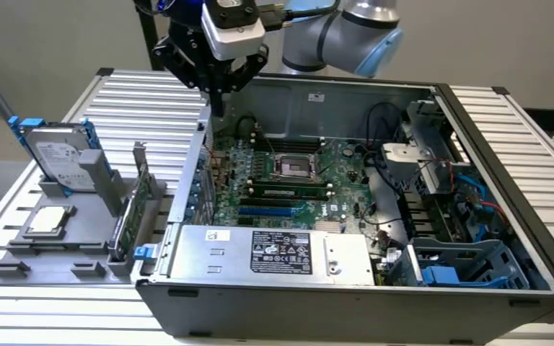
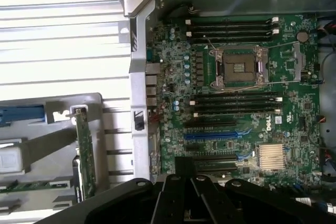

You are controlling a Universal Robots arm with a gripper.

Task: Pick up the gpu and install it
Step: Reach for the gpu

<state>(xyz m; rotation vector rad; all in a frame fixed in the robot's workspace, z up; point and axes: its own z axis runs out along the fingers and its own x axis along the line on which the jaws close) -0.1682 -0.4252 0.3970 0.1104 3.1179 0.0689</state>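
The gpu (image 1: 130,209) stands on edge in the grey holder (image 1: 55,256) at the exterior view's left, beside the open computer case; its silver bracket points up. In the wrist view the gpu (image 2: 84,153) appears as a thin green strip in the holder. My gripper (image 1: 217,104) hangs high over the case's back left corner, shut with nothing between its fingers, well away from the card. In the wrist view the black gripper (image 2: 184,203) hovers over the motherboard (image 2: 236,93), near the blue expansion slot (image 2: 210,135).
A silver hard drive with blue rails (image 1: 60,155) and a small square CPU chip (image 1: 48,220) also sit on the holder. Inside the case (image 1: 508,180) are the power supply (image 1: 272,252), cables and a drive cage (image 1: 464,263). The slatted table (image 1: 142,108) surrounds everything.
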